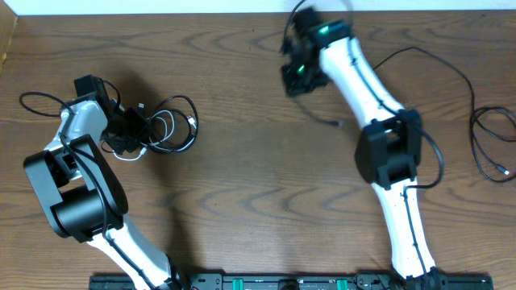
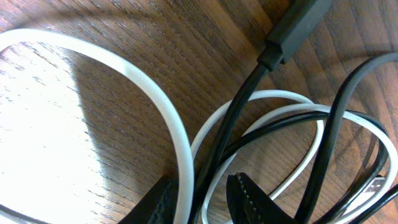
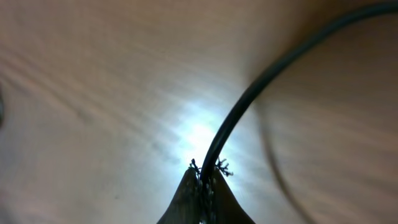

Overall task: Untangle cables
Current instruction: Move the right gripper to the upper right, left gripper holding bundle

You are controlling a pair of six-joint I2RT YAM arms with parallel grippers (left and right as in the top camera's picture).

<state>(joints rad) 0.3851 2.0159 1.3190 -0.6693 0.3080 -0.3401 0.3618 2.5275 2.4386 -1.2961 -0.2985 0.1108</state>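
Cables (image 1: 165, 125): thin cords with plug ends. Untangling is judged partly done.

Location: the main knot lies on the left part of the wooden surface (image 1: 242, 185), at the tip of the left arm.

Item 1, white cable (image 2: 168, 118): lies in several loops, crossed over and under by item 2. Not freed.

Item 2, black cable (image 2: 242, 106): threaded through the white loops. Its black plug (image 2: 298, 25) lies at the upper edge of the knot, and a small silver connector shows at the lower right of the left wrist view. Not freed.

Item 3, lone black cable (image 1: 490, 145): runs from the far right edge of the surface to the right pincer, well apart from the knot and touching no other cord. Judged separated.

Item 4, held part of the item 3 cable: rises from the right pincer toward the upper right of that view. The overhead view shows that the rest lies toward the far right edge, apart from the knot.

Left pincer (image 2: 200, 186): jaws set narrow and straddling one white and one black strand. A gap shows beside the strands, so it is not judged to be clamped.

Right pincer (image 3: 204, 177): closed tight on the held black cord, at the far middle of the surface and well apart from the knot.

Left to do, by judgement: draw the white cable out of the black loops, then lay each cord apart.
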